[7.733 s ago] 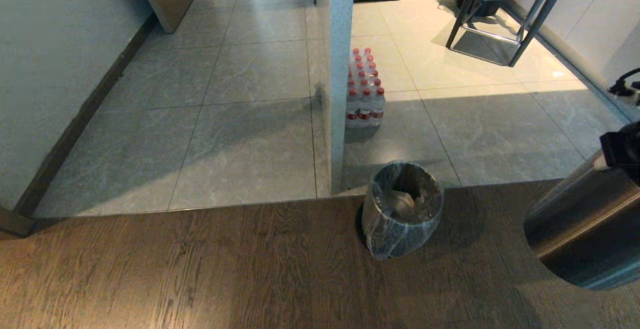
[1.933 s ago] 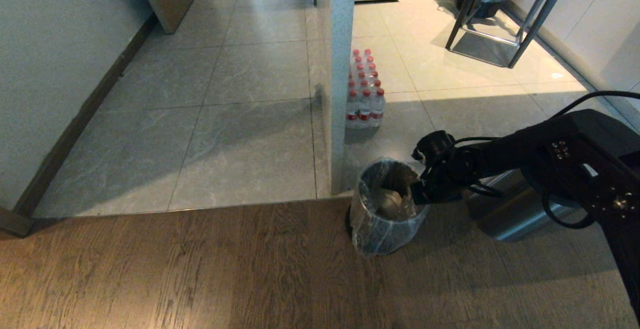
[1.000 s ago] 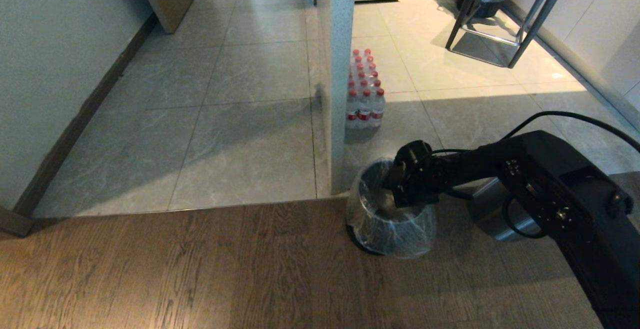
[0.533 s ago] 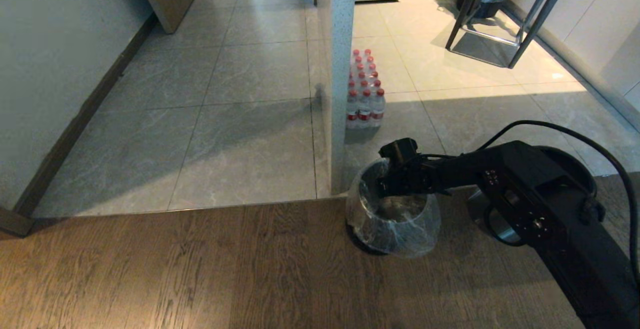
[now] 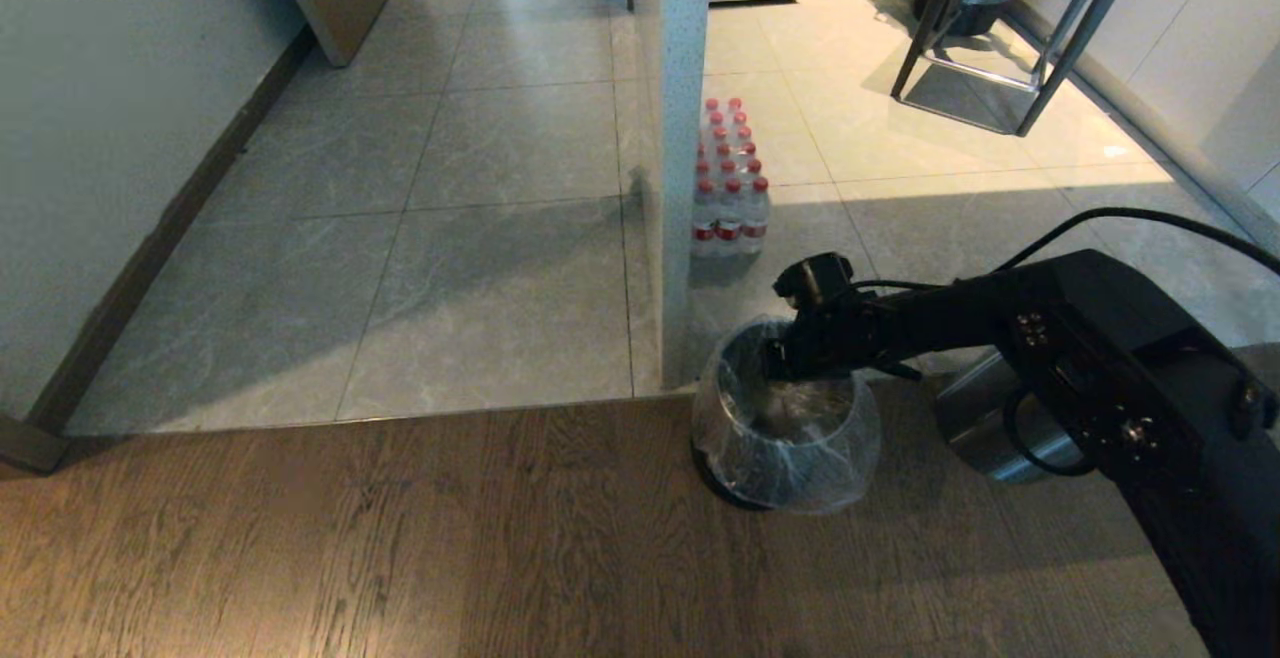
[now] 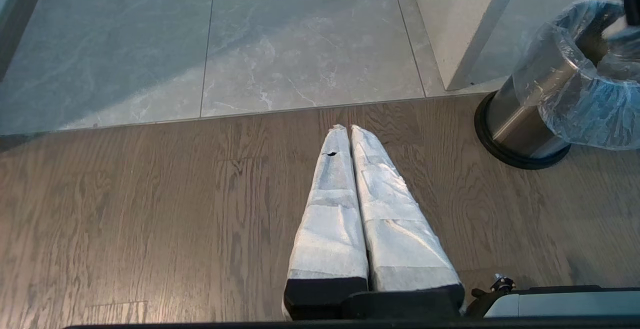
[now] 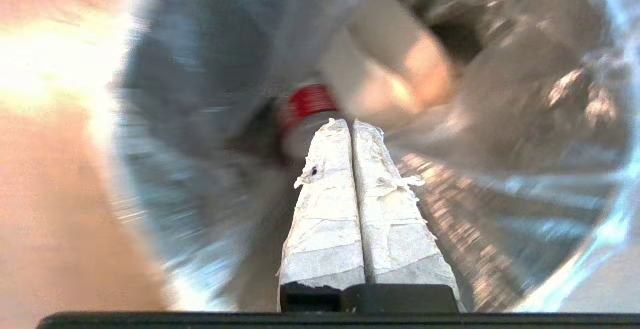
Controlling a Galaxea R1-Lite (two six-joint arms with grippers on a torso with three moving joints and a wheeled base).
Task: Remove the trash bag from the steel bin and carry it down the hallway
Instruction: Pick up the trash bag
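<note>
None of the carrying has begun: the thin clear plastic trash bag drapes the small round brushed-steel bin at five o'clock on the wood floor, the right gripper, fingers together, dipped inside, bag unlifted.
</note>
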